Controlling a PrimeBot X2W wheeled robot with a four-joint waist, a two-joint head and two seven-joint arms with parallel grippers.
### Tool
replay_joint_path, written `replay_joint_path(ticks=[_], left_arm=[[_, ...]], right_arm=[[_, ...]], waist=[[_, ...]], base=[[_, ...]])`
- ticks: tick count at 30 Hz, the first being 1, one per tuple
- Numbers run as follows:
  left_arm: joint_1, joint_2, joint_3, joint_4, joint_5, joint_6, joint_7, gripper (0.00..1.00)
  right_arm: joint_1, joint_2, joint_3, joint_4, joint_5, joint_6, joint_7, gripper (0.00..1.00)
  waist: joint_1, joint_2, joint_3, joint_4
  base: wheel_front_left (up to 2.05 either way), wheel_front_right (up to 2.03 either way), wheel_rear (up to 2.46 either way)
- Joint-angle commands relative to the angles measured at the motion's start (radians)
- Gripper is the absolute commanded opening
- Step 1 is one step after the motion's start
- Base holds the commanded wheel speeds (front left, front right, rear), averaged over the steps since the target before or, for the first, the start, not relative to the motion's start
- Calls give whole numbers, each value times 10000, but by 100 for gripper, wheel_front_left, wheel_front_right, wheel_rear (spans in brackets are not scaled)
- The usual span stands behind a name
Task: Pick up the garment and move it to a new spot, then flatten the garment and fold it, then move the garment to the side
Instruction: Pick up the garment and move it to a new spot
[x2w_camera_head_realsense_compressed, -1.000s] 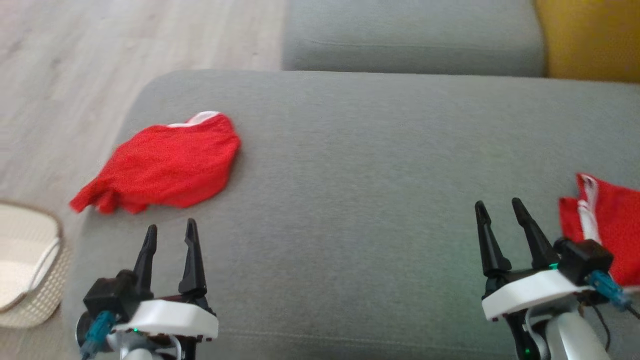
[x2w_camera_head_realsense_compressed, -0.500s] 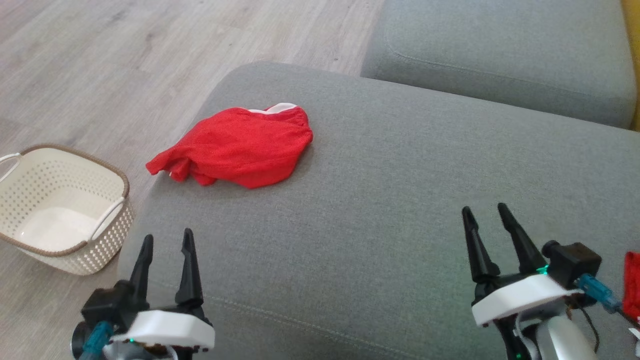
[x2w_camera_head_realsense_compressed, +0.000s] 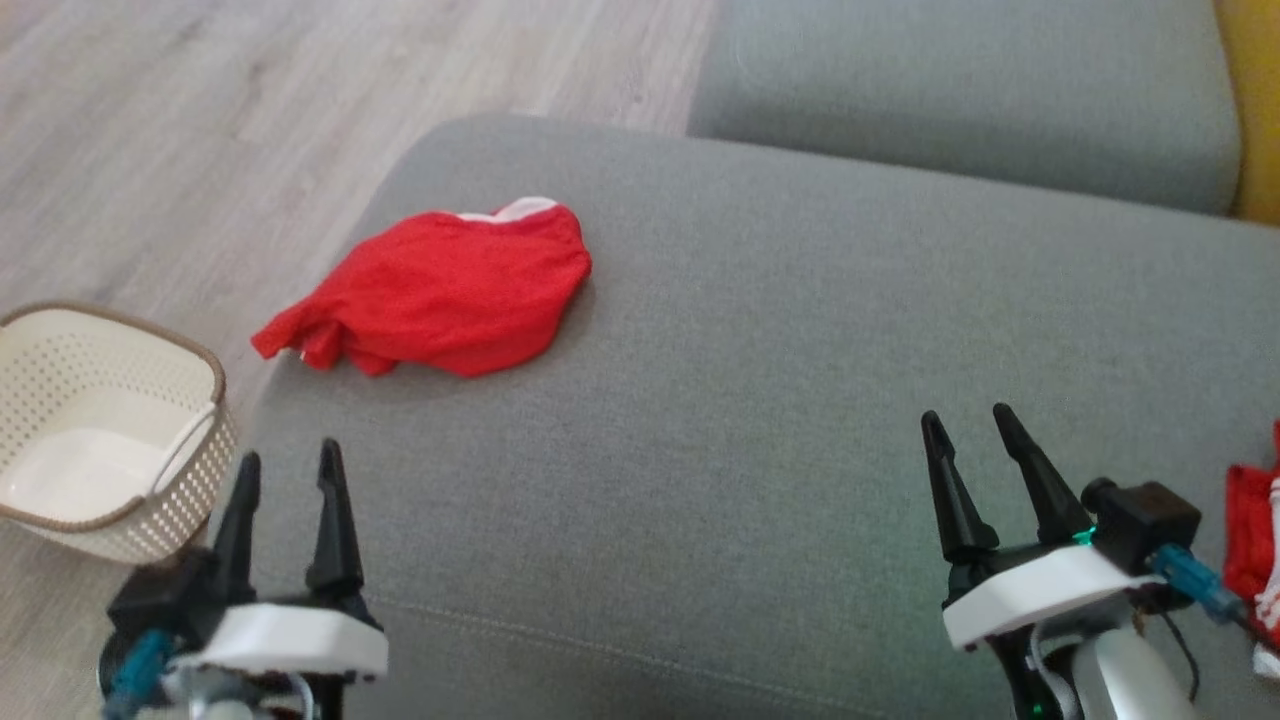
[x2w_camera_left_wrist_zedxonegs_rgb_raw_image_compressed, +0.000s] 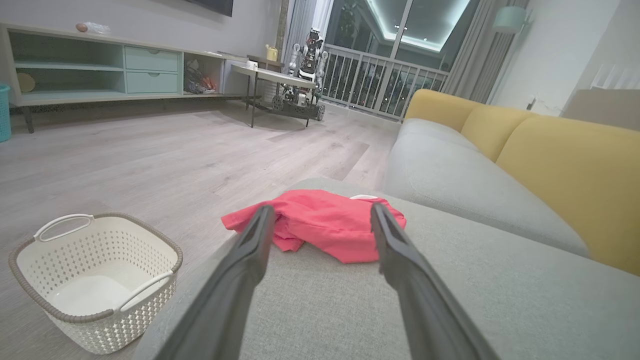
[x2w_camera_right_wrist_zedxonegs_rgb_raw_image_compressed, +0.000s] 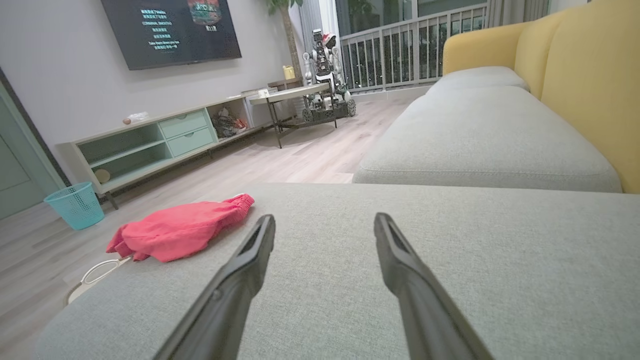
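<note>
A crumpled red garment (x2w_camera_head_realsense_compressed: 430, 292) with a white band at its far edge lies near the left end of the grey sofa cushion (x2w_camera_head_realsense_compressed: 760, 420). From the left wrist it shows as the garment (x2w_camera_left_wrist_zedxonegs_rgb_raw_image_compressed: 322, 227) straight ahead between the fingers, and from the right wrist as the garment (x2w_camera_right_wrist_zedxonegs_rgb_raw_image_compressed: 180, 230) off to the left. My left gripper (x2w_camera_head_realsense_compressed: 285, 485) hovers open and empty above the cushion's front left corner, short of the garment. Far to the right my right gripper (x2w_camera_head_realsense_compressed: 968, 445) is open and empty over bare cushion.
A cream perforated basket (x2w_camera_head_realsense_compressed: 100, 440) stands on the wooden floor left of the sofa. Another red and white cloth (x2w_camera_head_realsense_compressed: 1255, 540) lies at the right edge of the cushion. A second grey cushion (x2w_camera_head_realsense_compressed: 960, 100) and yellow backrest (x2w_camera_left_wrist_zedxonegs_rgb_raw_image_compressed: 570, 170) lie beyond.
The head camera has swung left, bringing the basket into view and pushing the right-hand cloth toward the edge. The garment lies as before. Both grippers stay open.
</note>
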Motion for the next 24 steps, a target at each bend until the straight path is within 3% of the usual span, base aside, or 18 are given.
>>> replay_joint_path(ticks=[1, 8, 17, 24], left_arm=[[-907, 42, 497, -198, 134, -211, -59, 100], [-2814, 634, 710, 1369, 152, -874, 107, 100], [-6444, 1901, 528, 4060, -150, -1283, 2318, 100], [-8473, 2824, 136, 6238, -123, -1438, 3398, 100]], right_arm=[[-376, -49, 148, -493, -164, -4, 70, 100], [-834, -49, 40, -1458, -740, -4, 627, 100], [-1559, -49, 4, -3229, -1165, -4, 1364, 100], [-1959, -49, 148, -4272, -1044, -4, 1513, 100]], waist=[[1, 0, 402, -217], [1, 0, 1770, -664], [1, 0, 3722, -1306], [1, 0, 4609, -1983]], base=[[0, 0, 0], [0, 0, 0], [0, 0, 0], [0, 0, 0]])
